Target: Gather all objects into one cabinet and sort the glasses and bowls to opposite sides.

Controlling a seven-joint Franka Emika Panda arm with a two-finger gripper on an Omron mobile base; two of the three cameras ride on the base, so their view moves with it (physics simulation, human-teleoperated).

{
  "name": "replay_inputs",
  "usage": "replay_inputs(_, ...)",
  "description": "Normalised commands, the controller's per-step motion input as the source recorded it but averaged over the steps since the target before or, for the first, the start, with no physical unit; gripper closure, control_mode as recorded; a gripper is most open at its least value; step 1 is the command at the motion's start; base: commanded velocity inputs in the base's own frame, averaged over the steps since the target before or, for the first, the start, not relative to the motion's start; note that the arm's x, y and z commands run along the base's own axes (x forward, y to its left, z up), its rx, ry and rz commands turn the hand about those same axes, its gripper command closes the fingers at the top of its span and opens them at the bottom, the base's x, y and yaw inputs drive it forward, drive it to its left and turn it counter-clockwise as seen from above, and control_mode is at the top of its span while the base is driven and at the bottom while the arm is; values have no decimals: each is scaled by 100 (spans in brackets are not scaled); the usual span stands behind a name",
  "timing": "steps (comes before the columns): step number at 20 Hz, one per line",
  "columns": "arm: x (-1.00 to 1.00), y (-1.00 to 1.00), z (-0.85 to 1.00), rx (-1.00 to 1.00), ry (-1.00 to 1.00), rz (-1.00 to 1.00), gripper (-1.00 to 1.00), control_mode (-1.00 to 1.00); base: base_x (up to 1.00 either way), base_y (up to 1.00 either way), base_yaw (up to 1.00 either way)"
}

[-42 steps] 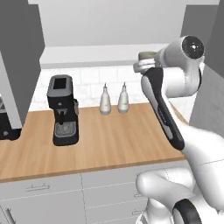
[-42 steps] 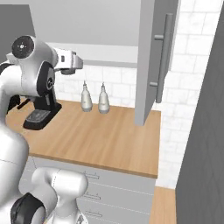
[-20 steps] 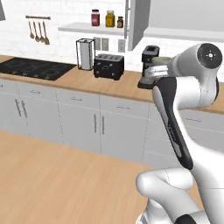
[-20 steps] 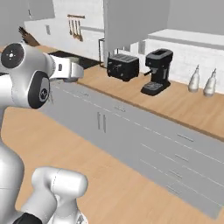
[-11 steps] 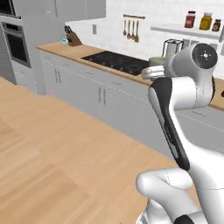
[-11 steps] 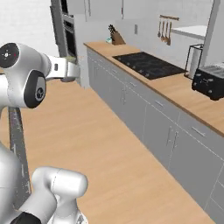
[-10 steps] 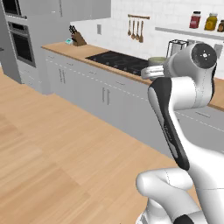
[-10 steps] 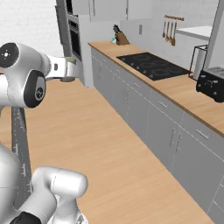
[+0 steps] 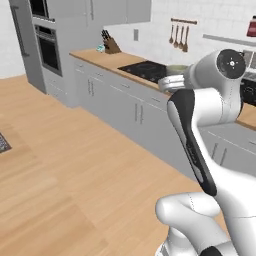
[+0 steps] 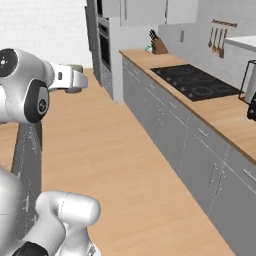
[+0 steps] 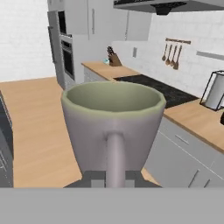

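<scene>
Open wood floor (image 10: 115, 150) ahead, base cabinets (image 10: 190, 150) flanking right, grey mug (image 11: 113, 127) probably blocking gripper's forward sight

Readable text: none in any view.
Mug (image 11: 113, 127): plain grey, no print or mark on its wall or handle.
Jars on the wall shelf (image 9: 251, 26): too small and blurred to tell whether they carry labels.
Oven front (image 9: 48, 47): dark panels, no legible digits or brand.
Robot arm (image 9: 210, 100): white shells and dark joints, no logo that can be made out.
</scene>
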Motion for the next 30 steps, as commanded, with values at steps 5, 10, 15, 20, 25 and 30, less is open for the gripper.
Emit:
replay_inputs(5,0,0,0,0,0,0,100,100,100,-70,9)
replay_inputs(10,0,0,0,0,0,0,100,100,100,-13,32)
replay_inputs(15,0,0,0,0,0,0,100,100,100,0,37)
replay_inputs(20,0,0,0,0,0,0,100,100,100,0,24)
replay_inputs(25,0,0,0,0,0,0,100,100,100,7,18)
replay_inputs(30,0,0,0,0,0,0,100,100,100,7,7)
